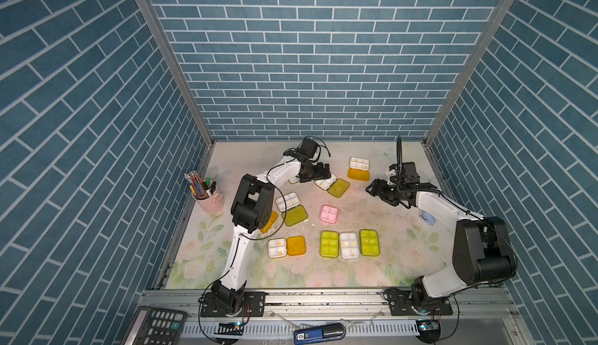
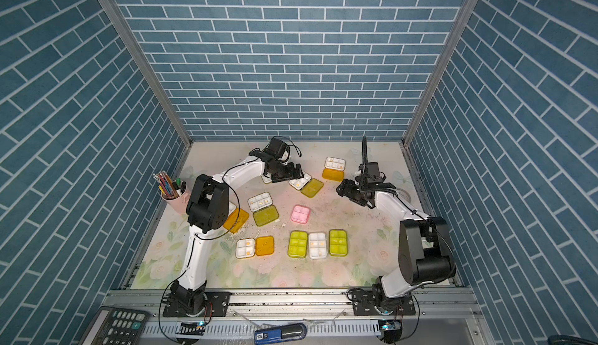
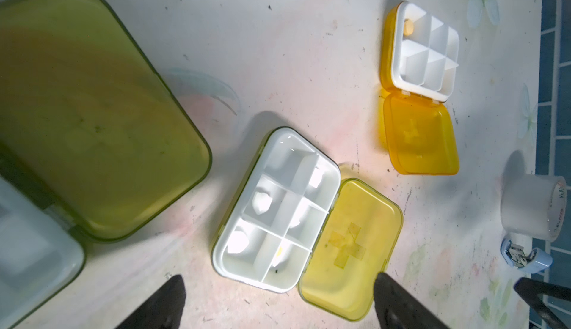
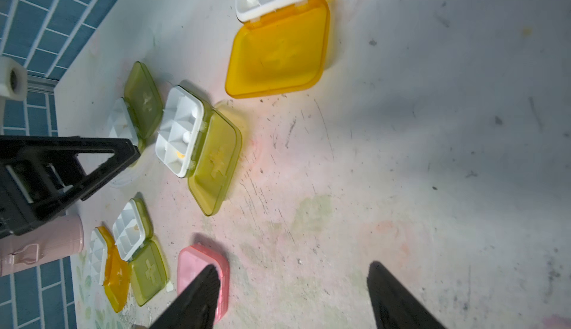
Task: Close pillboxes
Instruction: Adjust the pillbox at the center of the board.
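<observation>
Several pillboxes lie on the floral mat in both top views. My left gripper hangs open at the back, just over an open pillbox with a white tray and a yellow-green lid lying flat; one fingertip sits near the lid's corner. Another open yellow-green pillbox lies close beside it. An open orange pillbox rests farther back. My right gripper is open over bare mat, with a closed pink pillbox partly behind one finger. Three closed pillboxes form a row near the front.
More open pillboxes lie at the left, orange and yellow-green. A pink pencil cup stands at the left edge. A tape roll and a blue stapler are at the right. A calculator lies off the mat in front.
</observation>
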